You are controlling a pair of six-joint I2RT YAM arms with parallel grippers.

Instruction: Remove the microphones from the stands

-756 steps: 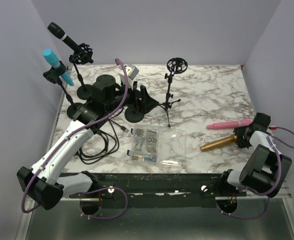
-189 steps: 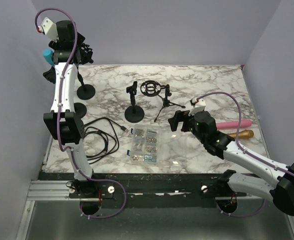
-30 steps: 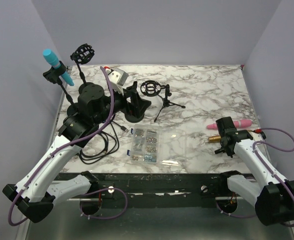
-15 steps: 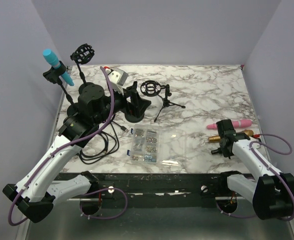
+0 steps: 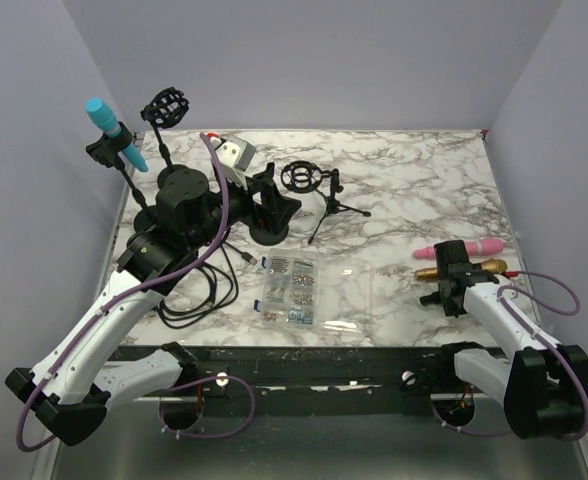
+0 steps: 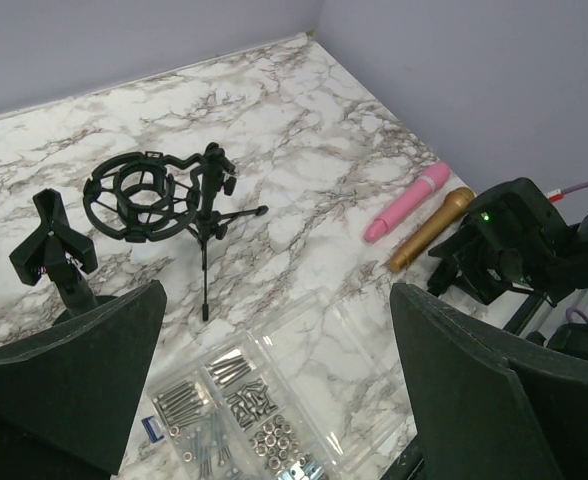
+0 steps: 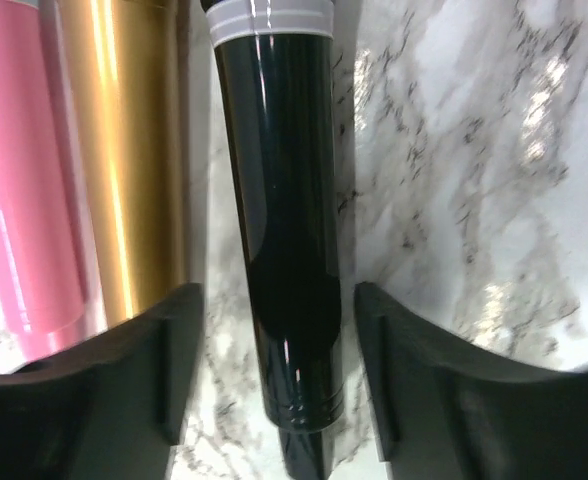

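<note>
Right gripper (image 7: 272,300) spread wide, fingers either side of black microphone (image 7: 274,180), small gap showing at right finger, nothing clamped. Black microphone lies flat on tabletop (image 7: 474,150), just beside gold microphone (image 7: 124,150), parallel, on side away from pink microphone (image 7: 24,150).

Judgement: mic off stand, set-down step at release. Next move calls for clean lift away, no finger brushing barrel, or it rolls.

Right arm low, wrist tipped down over gold microphone. Left gripper (image 6: 274,300) wide open, empty, raised well left of gold microphone, facing it.

both end effectors (image 6: 276,293) (image 7: 276,293) spread apart
</note>
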